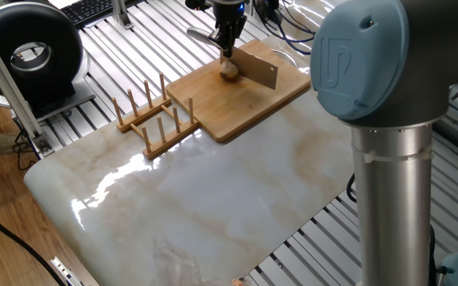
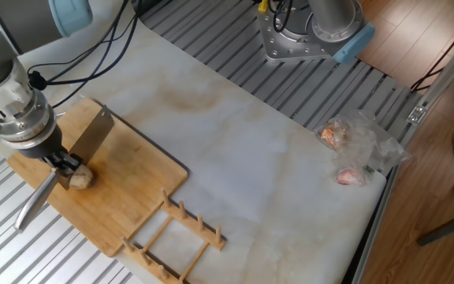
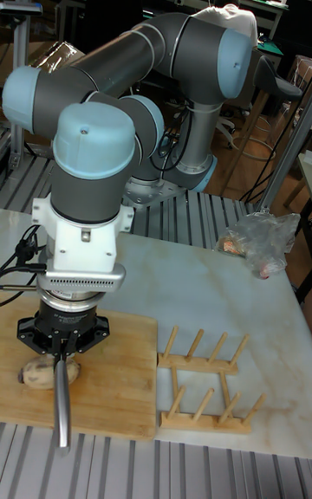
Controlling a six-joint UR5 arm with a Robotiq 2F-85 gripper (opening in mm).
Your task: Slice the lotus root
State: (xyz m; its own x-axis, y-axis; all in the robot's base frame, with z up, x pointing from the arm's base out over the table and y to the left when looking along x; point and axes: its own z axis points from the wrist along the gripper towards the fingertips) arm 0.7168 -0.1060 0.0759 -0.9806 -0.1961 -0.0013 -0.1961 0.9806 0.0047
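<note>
The lotus root is a small tan chunk lying on the bamboo cutting board. My gripper hangs directly over it, shut on the handle of a cleaver. The wide blade stands on edge across the lotus root. Whether the edge has entered the root cannot be made out.
A wooden dish rack stands next to the board on the marble top. A crumpled plastic bag with food lies at the far corner. The arm's base and grey column are nearby.
</note>
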